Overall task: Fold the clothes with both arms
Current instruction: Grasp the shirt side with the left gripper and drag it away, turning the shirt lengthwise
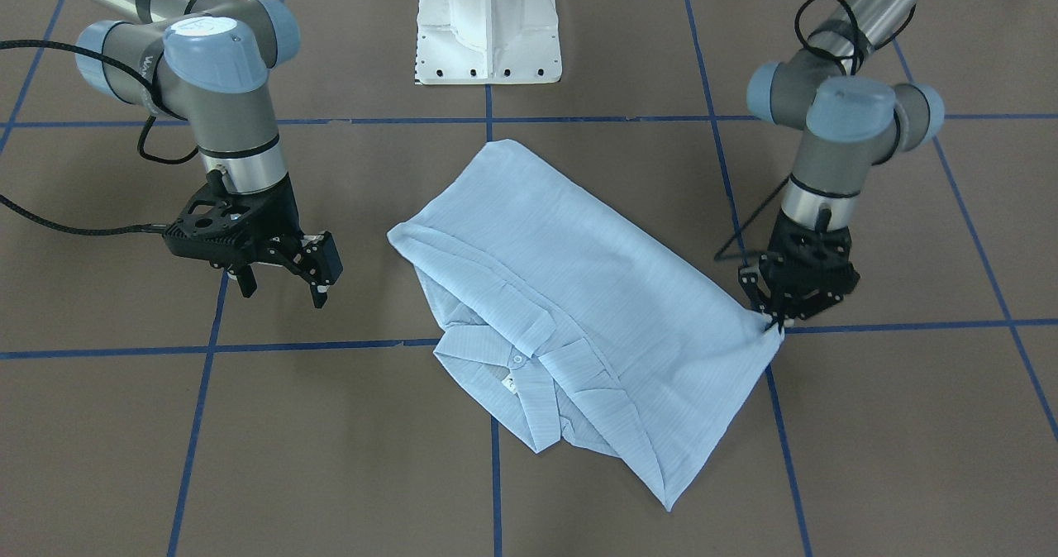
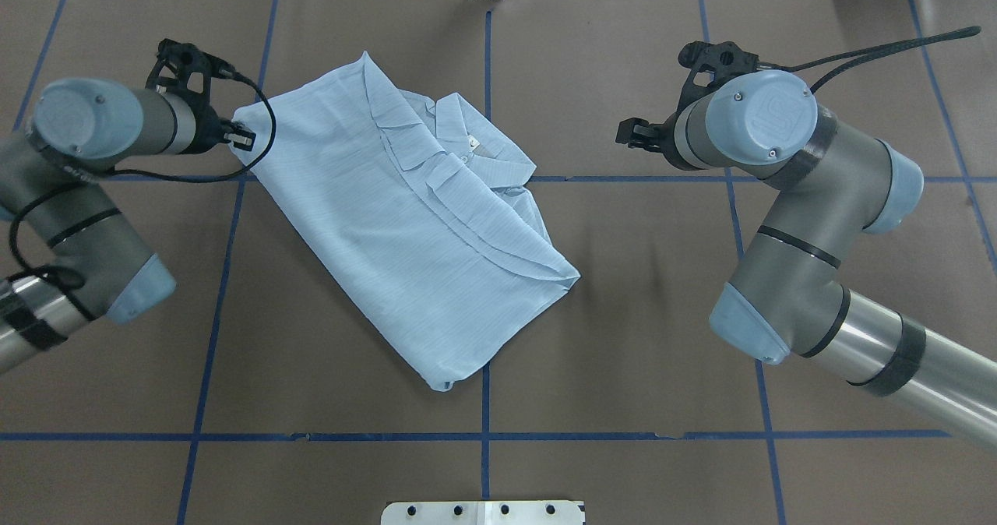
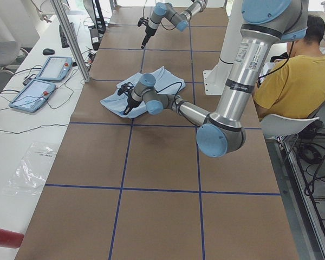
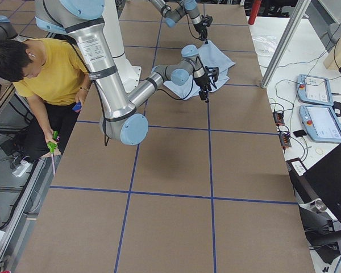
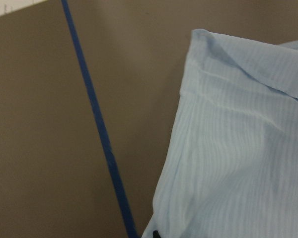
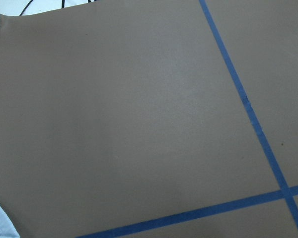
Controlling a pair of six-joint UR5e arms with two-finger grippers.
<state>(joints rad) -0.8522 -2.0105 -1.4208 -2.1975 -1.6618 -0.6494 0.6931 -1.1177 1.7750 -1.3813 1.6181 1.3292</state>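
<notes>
The left fingers [image 1: 775, 323] are pinched together on one corner of the shirt [image 1: 579, 292], low over the tabletop [image 1: 331, 458], and the cloth there is drawn to a point. The right fingers [image 2: 632, 133] stand apart with nothing between them, hanging above bare tabletop well clear of the shirt's opposite side. The pale-blue striped shirt lies folded into a rough oblong, set on a diagonal across the middle of the tabletop and over the blue tape lines [image 1: 314, 345], with its collar [image 1: 529, 326] facing up. The left arm [image 1: 835, 127] and right arm [image 1: 215, 69] bend down from either side of the white pedestal [image 1: 488, 24]. A person [image 3: 292, 81] in a yellow top sits beyond the tabletop's edge, behind the robot.
</notes>
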